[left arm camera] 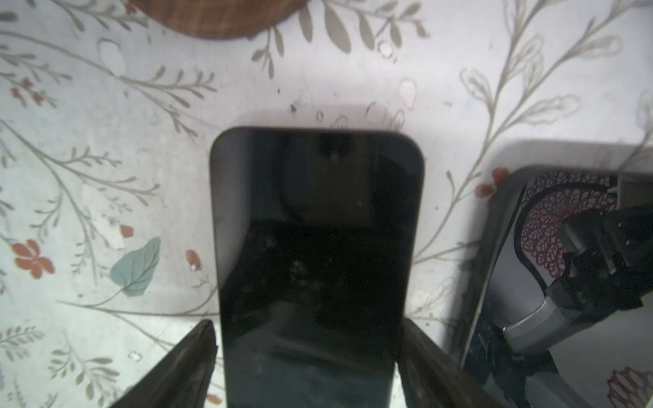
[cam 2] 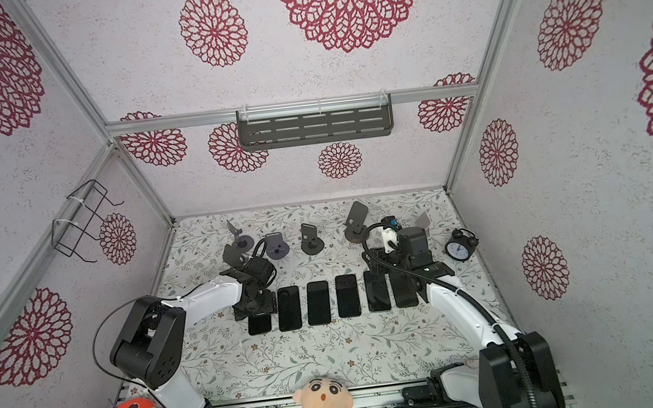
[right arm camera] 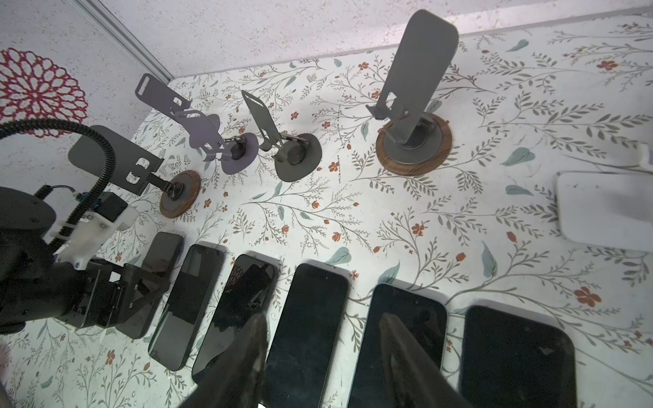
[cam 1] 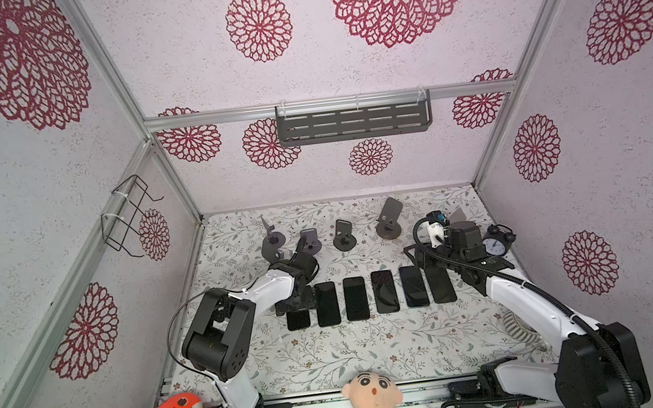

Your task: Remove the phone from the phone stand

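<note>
In both top views six phones (cam 1: 356, 298) lie side by side across the middle of the table (cam 1: 375, 350). Phone stands (cam 1: 344, 234) line up above them; a clock (cam 1: 496, 245) sits at centre right, plush toys (cam 1: 373, 394) along the bottom edge.

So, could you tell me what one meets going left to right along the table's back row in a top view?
Grey stand → black stand → tall wood-based stand → alarm clock. Left out: the overlapping stands at far left, and one behind the right arm.
</note>
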`<state>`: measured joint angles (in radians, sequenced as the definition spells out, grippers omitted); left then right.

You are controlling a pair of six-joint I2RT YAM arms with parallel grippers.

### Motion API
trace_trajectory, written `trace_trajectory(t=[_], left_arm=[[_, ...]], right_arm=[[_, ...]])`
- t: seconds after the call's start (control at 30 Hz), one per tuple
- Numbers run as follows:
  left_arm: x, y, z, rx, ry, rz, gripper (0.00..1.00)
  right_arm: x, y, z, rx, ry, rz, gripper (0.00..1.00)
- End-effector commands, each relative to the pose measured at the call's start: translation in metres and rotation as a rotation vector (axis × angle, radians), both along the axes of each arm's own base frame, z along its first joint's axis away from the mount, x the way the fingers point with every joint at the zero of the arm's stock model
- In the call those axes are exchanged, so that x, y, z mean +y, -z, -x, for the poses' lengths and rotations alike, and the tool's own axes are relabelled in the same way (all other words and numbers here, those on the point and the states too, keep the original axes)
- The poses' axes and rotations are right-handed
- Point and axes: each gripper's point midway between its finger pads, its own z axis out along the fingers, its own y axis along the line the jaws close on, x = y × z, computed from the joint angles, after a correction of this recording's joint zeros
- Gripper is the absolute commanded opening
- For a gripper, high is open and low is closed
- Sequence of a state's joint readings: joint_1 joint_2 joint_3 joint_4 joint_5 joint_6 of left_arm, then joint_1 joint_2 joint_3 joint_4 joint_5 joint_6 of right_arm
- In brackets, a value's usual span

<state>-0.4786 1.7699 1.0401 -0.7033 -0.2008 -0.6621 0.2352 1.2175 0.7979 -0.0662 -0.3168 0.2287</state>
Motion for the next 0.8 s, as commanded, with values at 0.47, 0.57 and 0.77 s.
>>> trace_trajectory(t=[0.47, 0.57, 0.77], left_arm=[[0.012, -0.007, 0.005, -0.009, -0.015, -0.047, 0.82], [0.011, -0.02, 0.003, -0.029, -0.005, -0.051, 0.81], [0.012, -0.072, -0.008, -0.144, 0.009, -0.038, 0.83]], right_arm=[[-0.004, -0.019, -0.004, -0.06, 0.009, 0.008, 0.56], [-0.005, -0.02, -0.004, -0.061, 0.016, 0.016, 0.56], [-0.023, -0.021, -0.007, -0.066, 0.095, 0.094, 0.56]])
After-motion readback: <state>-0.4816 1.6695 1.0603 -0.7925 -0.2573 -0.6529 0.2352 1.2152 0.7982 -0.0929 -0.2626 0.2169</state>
